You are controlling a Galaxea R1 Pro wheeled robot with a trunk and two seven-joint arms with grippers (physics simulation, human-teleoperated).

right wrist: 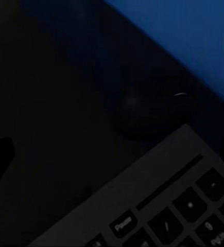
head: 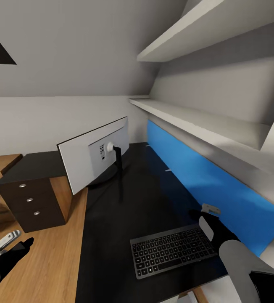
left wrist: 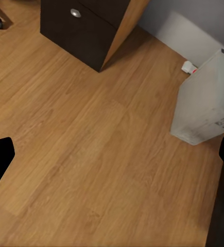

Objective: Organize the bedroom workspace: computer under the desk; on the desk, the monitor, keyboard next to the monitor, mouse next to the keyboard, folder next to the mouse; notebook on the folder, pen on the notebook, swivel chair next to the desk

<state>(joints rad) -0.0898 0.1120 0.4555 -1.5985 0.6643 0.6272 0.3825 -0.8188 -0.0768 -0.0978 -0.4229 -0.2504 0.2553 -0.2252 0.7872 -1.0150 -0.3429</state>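
The left gripper [head: 11, 246] hangs over the wood floor [left wrist: 91, 154] with jaws spread, the pale computer [left wrist: 207, 103] standing on that floor near the black drawers [head: 30, 204]. On the desk [head: 124, 219] the monitor [head: 96, 153] stands with its white back showing, and the keyboard [head: 175, 250] lies nearer. At the right, the right gripper [head: 207, 214], jaws spread, hovers above the mouse [right wrist: 153, 110] just beside the keyboard's corner, near a blue panel [head: 221, 189].
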